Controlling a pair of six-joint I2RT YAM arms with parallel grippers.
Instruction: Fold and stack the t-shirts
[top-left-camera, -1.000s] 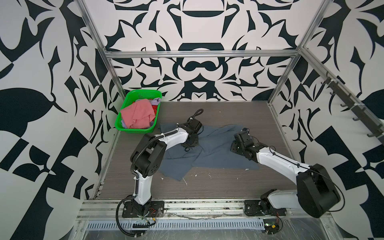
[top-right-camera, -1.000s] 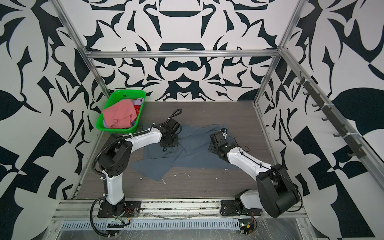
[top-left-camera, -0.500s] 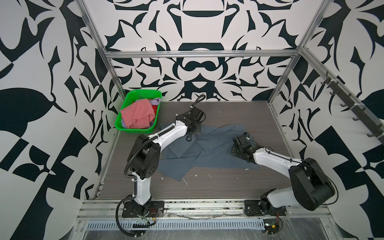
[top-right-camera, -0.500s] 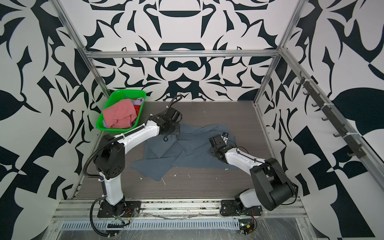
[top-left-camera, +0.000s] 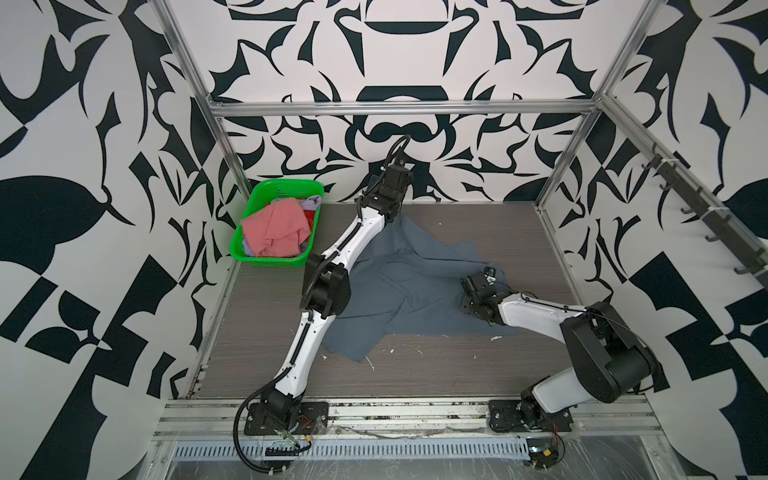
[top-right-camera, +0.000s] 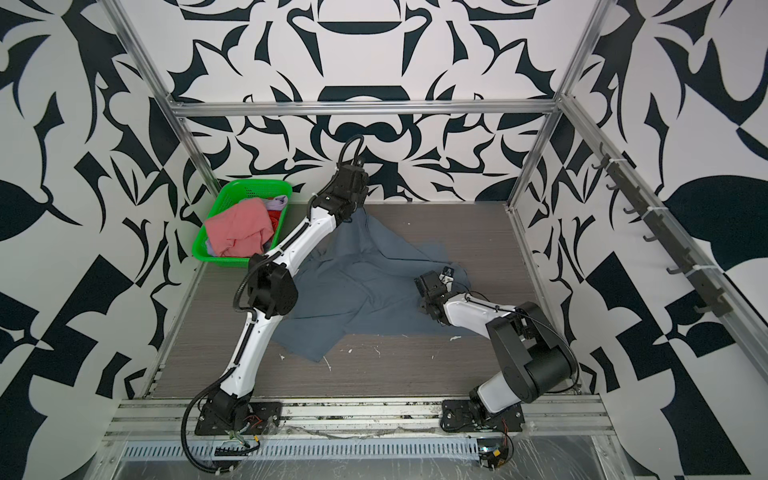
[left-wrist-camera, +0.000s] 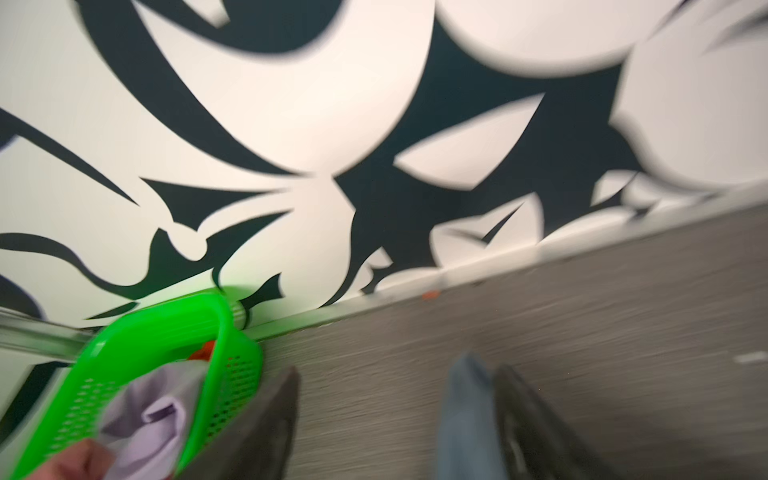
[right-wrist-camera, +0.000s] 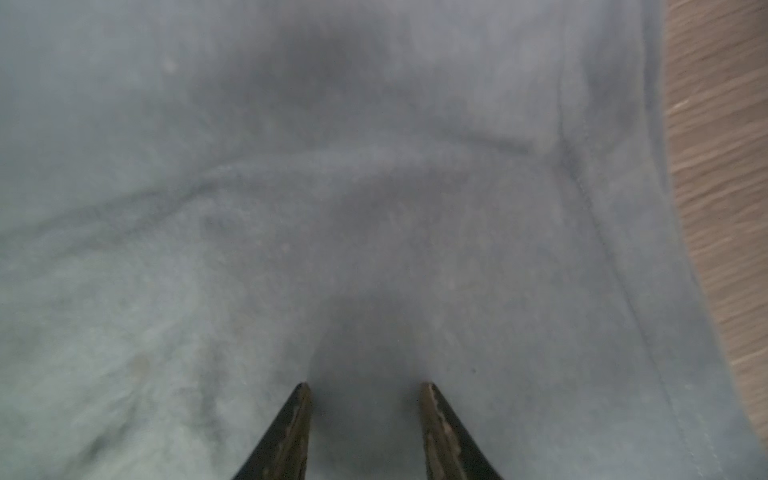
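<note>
Two open hands over my slate-blue t-shirt (top-left-camera: 419, 286), spread across the table's (top-left-camera: 519, 232) middle.
My left hand (left-wrist-camera: 399, 370) gapes by the far edge; right hand (right-wrist-camera: 365, 384) parted above the shirt's right side.

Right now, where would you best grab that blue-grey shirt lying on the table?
Probably the pointed front corner of the blue-grey shirt, coming from the front edge of the table: it lies flat and free on bare wood, while the middle is creased.
</note>
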